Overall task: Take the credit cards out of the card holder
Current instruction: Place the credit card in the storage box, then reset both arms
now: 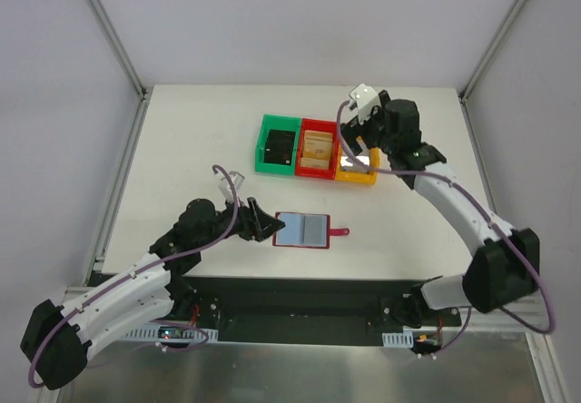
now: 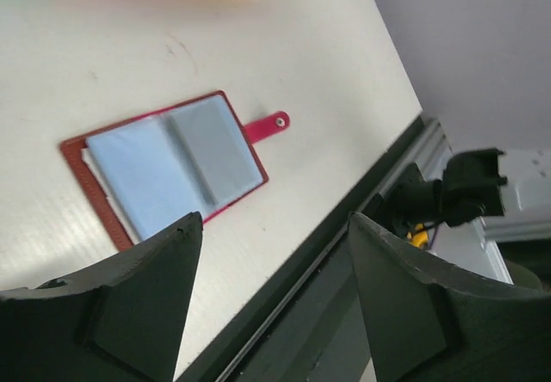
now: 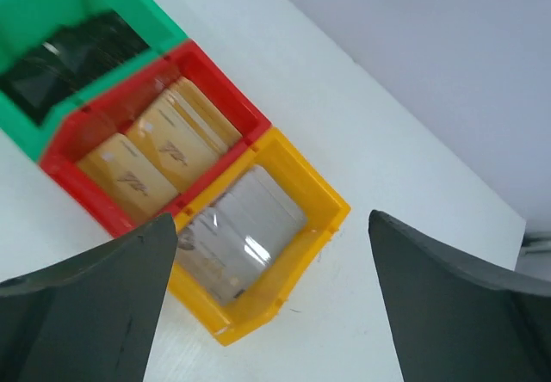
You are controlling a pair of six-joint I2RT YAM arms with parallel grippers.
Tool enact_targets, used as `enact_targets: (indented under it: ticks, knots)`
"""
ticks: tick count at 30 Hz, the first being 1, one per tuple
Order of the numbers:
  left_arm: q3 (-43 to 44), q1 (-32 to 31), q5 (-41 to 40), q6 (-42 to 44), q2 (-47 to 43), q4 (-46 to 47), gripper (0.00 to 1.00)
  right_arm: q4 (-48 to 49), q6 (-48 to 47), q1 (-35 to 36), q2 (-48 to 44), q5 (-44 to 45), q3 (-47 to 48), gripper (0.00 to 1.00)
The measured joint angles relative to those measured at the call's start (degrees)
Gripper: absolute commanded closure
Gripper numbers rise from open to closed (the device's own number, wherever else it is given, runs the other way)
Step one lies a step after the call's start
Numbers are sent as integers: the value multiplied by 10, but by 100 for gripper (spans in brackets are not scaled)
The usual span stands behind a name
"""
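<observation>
The card holder [image 1: 301,230] lies open and flat on the white table, a dark red wallet with two grey-blue panels and a short red strap tab [image 2: 275,124] pointing right. My left gripper [image 1: 265,224] sits just left of it, open, with nothing between its fingers; in the left wrist view the card holder [image 2: 172,163] lies beyond the gripper [image 2: 274,218]. My right gripper [image 3: 271,218] hovers open and empty over the yellow bin [image 3: 323,227], where a silvery credit card [image 3: 245,231] lies flat.
Three bins stand in a row at the back: a green bin [image 1: 277,120] with dark cards, a red bin [image 1: 318,122] with tan cards [image 3: 155,154], and the yellow bin [image 1: 356,181]. The table's near edge and black rail [image 2: 344,227] run close beside the left gripper.
</observation>
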Motion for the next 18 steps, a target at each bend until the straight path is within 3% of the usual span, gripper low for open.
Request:
enact_targets:
  ticks: [8,12,15,18]
  knots:
    - [80,29,-113,-1,-10,-151,23,74,102,110,-234,26,-220,4]
    - [104,122,-128,-7,-17,-221,14,46,171,158,-336,64,-321,4]
    - [107,219,-124,-20,-16,-259,14,14,226,186,-410,99,-358,4]
    - [133,258,-142,-38,22,-312,13,-30,272,191,-479,144,-365,4]
